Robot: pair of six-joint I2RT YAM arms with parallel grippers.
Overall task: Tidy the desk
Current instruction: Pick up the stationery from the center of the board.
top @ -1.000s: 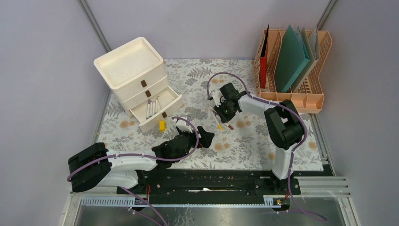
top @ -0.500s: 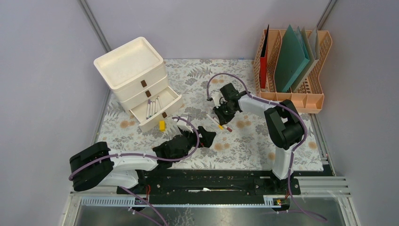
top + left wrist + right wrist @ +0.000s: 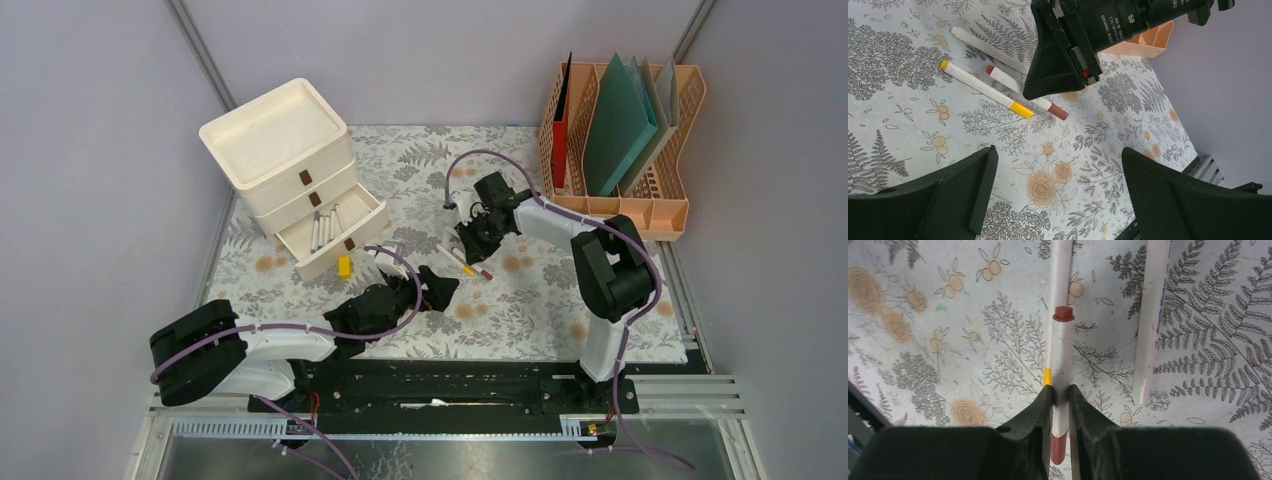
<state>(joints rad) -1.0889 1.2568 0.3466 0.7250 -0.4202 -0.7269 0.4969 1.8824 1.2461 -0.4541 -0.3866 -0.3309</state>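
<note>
Fingers of the left pincer (image 3: 1055, 165) stand wide and empty well above the table (image 3: 520, 300), likely waiting their turn. Beyond it, the right pincer (image 3: 1060, 395) is clamped on the red marker (image 3: 1062, 355), with the yellow marker (image 3: 983, 89) just beside it. The grip is probably for carrying the red marker to the open drawer (image 3: 335, 232). Since a second ago the right arm's elbow has edged slightly aside; the left arm has barely shifted.

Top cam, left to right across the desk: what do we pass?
drawer unit → small yellow block → left gripper → right gripper, shut on the red-capped marker → file rack
</note>
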